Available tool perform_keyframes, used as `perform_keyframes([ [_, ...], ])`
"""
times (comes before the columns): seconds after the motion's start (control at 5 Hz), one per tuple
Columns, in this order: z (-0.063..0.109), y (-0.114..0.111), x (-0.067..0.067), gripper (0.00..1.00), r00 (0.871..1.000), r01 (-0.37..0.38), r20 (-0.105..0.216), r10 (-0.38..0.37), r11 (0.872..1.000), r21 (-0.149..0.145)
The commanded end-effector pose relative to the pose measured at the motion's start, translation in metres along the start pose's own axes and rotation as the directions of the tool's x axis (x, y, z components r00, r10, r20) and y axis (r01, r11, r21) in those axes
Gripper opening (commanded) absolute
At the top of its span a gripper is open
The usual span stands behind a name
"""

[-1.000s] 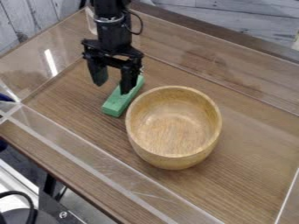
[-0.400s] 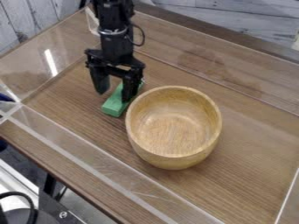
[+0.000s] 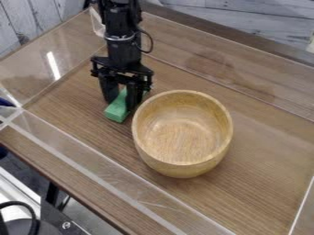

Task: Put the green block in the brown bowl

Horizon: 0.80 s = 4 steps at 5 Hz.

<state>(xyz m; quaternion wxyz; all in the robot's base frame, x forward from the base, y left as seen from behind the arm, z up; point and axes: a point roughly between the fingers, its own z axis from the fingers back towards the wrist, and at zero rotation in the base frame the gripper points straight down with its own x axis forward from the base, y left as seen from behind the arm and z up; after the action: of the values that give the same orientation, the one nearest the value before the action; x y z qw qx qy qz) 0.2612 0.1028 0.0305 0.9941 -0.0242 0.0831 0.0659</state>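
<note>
The green block (image 3: 117, 110), just beside the brown bowl (image 3: 183, 132) rim, is clasped between downward-pointing fingers (image 3: 108, 90) on the worktop (image 3: 258, 92).

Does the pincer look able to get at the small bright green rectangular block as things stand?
Probably yes. The pincer is already down over the small bright green rectangular block, its fingers either side of it. The round light-brown wooden bowl sits close beside but does not block it.
</note>
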Motion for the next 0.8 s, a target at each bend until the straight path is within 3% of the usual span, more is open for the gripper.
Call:
perform_keyframes([
  [0.0,0.032,-0.002,0.005,0.00,0.996,0.008,0.093,-0.009,1.000,0.013],
  [0.4,0.067,-0.028,0.001,0.00,0.985,0.054,0.164,-0.054,0.999,0.004],
  [0.6,0.078,-0.053,-0.002,0.00,0.979,0.099,0.178,-0.098,0.995,0.002],
])
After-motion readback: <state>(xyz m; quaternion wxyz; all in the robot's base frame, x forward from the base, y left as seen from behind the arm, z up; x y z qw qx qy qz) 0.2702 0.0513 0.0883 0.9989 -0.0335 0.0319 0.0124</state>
